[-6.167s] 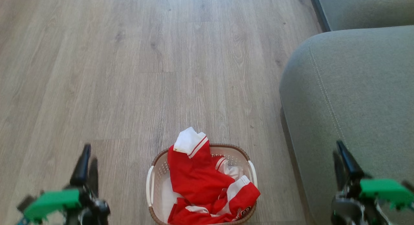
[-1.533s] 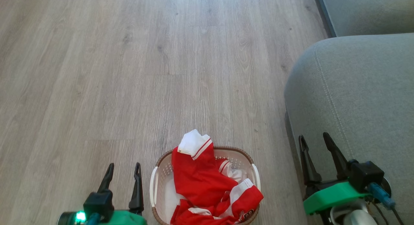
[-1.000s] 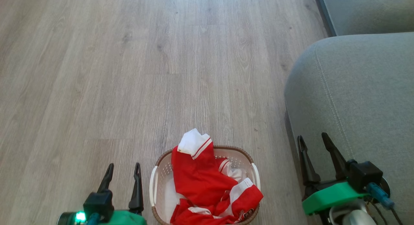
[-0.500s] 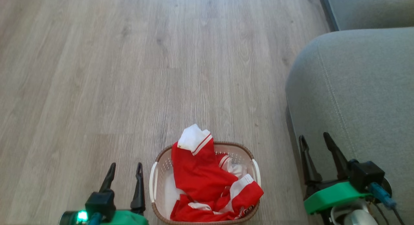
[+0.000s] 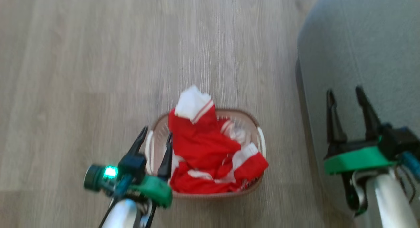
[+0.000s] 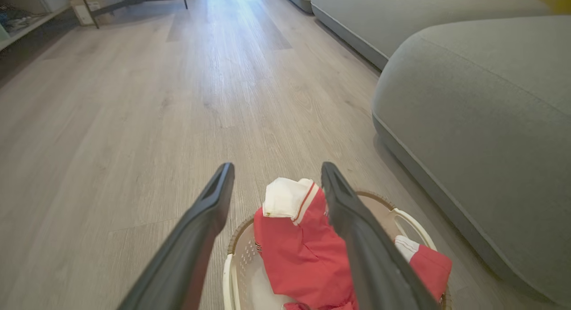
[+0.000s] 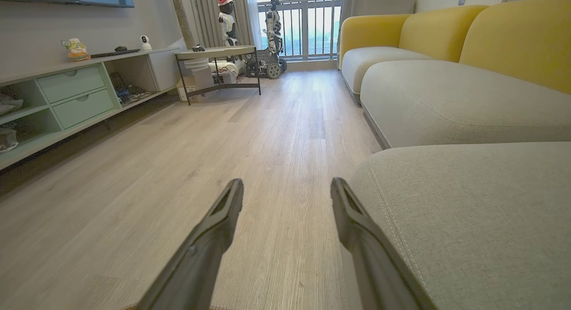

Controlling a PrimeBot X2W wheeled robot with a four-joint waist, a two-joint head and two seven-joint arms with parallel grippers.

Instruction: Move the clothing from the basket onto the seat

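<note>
**Red clothing heaped in the basket, both grippers spread and empty**

The head view is smeared by blur, so fine detail is soft. Any lettering on the clothing (image 5: 203,146) cannot be read there. The basket (image 5: 244,114) sits at lower centre on the wood floor (image 5: 82,57). Its near wall is largely hidden under fabric that spills over the rim at lower right. Its left rim is crossed by the dark fingers of the left gripper (image 5: 157,131). In the left wrist view the bottom edge cuts off the near half of the basket, and the right-hand finger covers part of the cloth. The seat (image 5: 361,41) fills the right side of the head view, cut off at the top and right edges.

The clothing is a crumpled bright red pile with white bands. One white cuff with thin red stripes stands up over the far rim. All of it lies in the basket and none on the seat.

The left gripper's fingers stand wide apart over the basket's left side, gripping nothing. The right gripper (image 5: 344,90) has its fingers spread too, empty, in front of the grey seat at centre right.
</note>
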